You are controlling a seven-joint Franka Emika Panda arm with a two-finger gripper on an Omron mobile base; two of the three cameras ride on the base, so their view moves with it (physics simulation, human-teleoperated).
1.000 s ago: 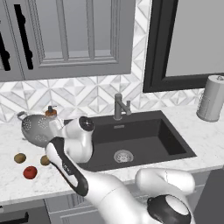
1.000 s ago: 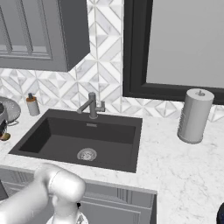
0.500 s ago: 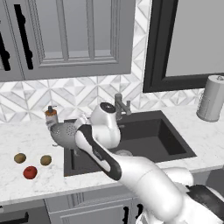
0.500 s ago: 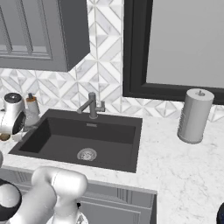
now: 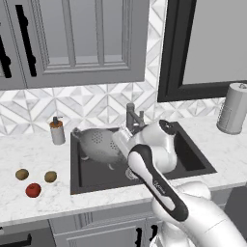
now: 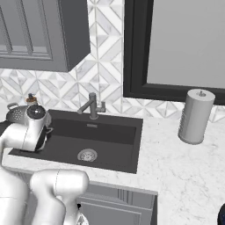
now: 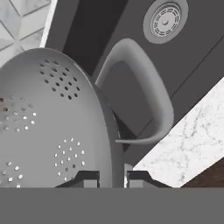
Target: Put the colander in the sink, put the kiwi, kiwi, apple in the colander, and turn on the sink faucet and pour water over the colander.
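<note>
Gripper (image 7: 111, 177) of mine is clamped on the rim of the colander (image 5: 99, 144), one finger inside the bowl wall and one outside, right beside one loop handle. From the left base view the colander hangs tilted on its side over the left part of the sink (image 5: 190, 161), above the basin floor and not yet resting on it. In the hand view the drain (image 7: 165, 19) lies beyond the handle, so the bottom of the sink is ahead of and below my fingers. I judge the coming move to be a carry further right, over the middle of the sink, with the bowl rolled back upright so its opening faces up.

Outward from there, the faucet (image 5: 132, 116) stands at the back edge of the sink, just behind the colander, spout angled over the basin, with no water running.

On the counter left of the sink I count two kiwis, one (image 5: 21, 174) and another (image 5: 50, 176), and one apple (image 5: 33, 189) just in front of them. All three are well apart from the colander.

One soap dispenser (image 5: 57, 131) stands by the wall, and one paper towel roll (image 5: 232, 108) on the far right.
</note>
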